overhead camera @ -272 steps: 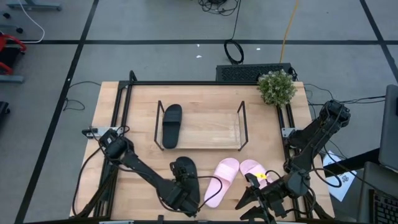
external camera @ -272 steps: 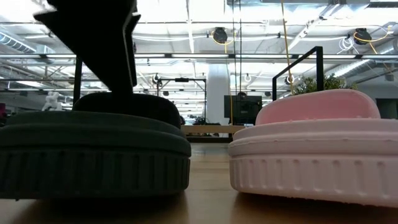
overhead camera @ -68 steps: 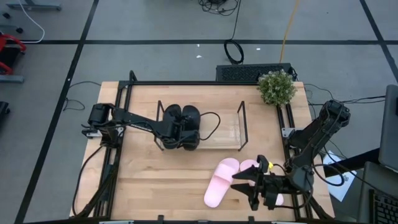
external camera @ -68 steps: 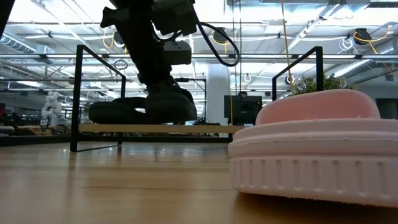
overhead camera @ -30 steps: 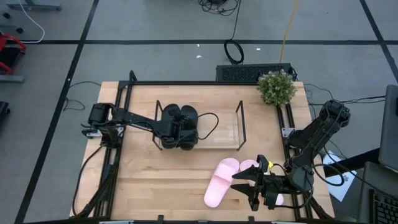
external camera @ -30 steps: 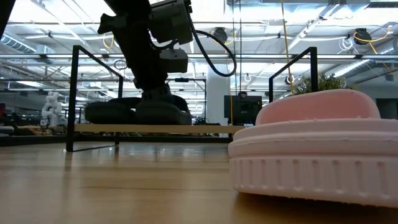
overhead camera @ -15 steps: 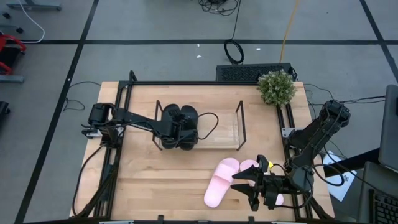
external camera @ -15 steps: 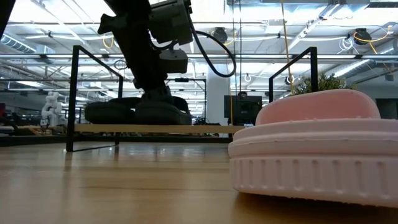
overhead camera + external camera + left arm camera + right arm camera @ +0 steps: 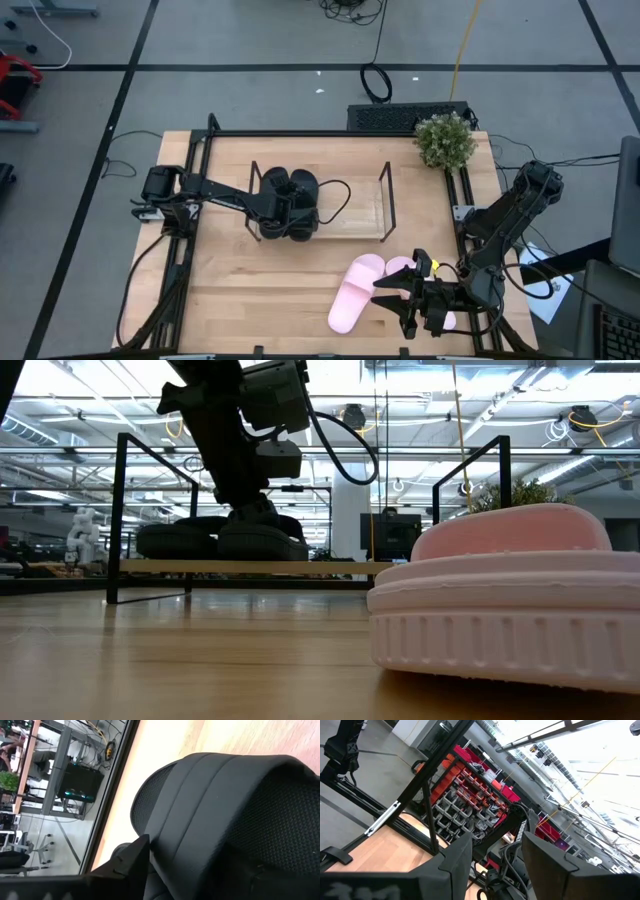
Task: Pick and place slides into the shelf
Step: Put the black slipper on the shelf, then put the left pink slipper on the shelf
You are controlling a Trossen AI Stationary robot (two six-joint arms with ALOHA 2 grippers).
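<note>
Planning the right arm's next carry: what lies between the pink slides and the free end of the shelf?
Nothing visible: bare table separates the pink slides from the shelf. Both black slides and the left gripper occupy its other end.
</note>
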